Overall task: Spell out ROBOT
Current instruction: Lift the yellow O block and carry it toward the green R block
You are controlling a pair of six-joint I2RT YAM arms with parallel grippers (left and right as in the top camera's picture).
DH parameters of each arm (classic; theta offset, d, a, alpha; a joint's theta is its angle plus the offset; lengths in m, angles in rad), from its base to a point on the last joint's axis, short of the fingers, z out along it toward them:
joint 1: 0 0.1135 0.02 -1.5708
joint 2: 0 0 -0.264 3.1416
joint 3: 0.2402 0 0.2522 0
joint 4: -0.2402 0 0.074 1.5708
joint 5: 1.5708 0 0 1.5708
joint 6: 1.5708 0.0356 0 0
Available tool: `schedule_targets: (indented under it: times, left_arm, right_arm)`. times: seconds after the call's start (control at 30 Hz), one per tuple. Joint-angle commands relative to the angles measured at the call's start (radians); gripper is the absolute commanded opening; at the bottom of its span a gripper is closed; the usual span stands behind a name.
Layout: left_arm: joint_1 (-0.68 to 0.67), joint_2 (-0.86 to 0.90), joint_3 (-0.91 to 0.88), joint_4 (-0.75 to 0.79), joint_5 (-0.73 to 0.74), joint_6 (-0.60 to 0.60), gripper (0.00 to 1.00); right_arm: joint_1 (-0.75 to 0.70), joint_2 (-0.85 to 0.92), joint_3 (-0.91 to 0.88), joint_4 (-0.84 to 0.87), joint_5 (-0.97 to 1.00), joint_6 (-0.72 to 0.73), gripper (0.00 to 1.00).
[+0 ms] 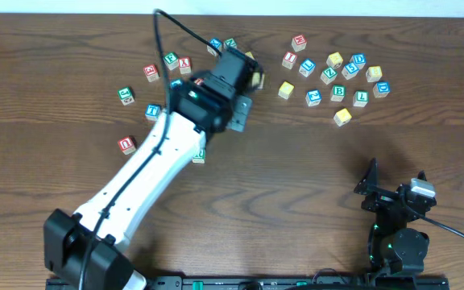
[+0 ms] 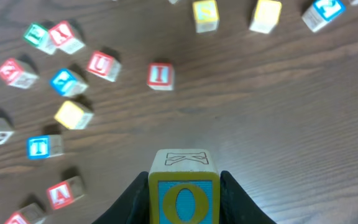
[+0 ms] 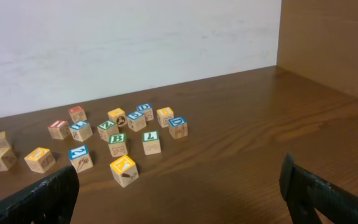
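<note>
O cube [image 2: 183, 200] clamped by its sides in your left end effector [image 2: 184, 185] over bare tabletop [image 2: 291, 124] near the red I cube [image 2: 160, 75], likely keeping the O readable, while your right end effector [image 3: 176, 186] idles wide open, empty.

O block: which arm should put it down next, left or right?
Left. The left gripper is shut on the O block; the right gripper stands open and empty, back from the loose blocks.
</note>
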Motion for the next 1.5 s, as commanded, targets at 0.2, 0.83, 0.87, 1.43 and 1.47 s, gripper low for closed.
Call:
schedule_targets:
  times: [0.2, 0.83, 0.87, 1.43, 1.47]
  left_arm:
    - [-0.051, -0.021, -0.212, 0.129, -0.033, -0.095, 0.08]
    - [-0.051, -0.095, -0.481, 0.271, -0.033, -0.251, 0.08]
    - [-0.051, -0.095, -0.497, 0.286, -0.033, -0.263, 0.08]
    - [-0.051, -0.095, -0.591, 0.387, -0.026, -0.320, 0.08]
    - [-0.051, -0.095, -0.593, 0.391, -0.026, -0.320, 0.08]
  right_arm:
    - [0.014, 0.000, -0.001, -0.004, 0.011, 0.014, 0.99]
    - [0.014, 0.000, -0.001, -0.004, 0.012, 0.014, 0.99]
    - [0.014, 0.000, -0.001, -0.004, 0.012, 0.014, 0.99]
    - [0.014, 0.000, -0.001, -0.004, 0.011, 0.014, 0.99]
    - [0.014, 0.000, -0.001, -0.004, 0.012, 0.014, 0.99]
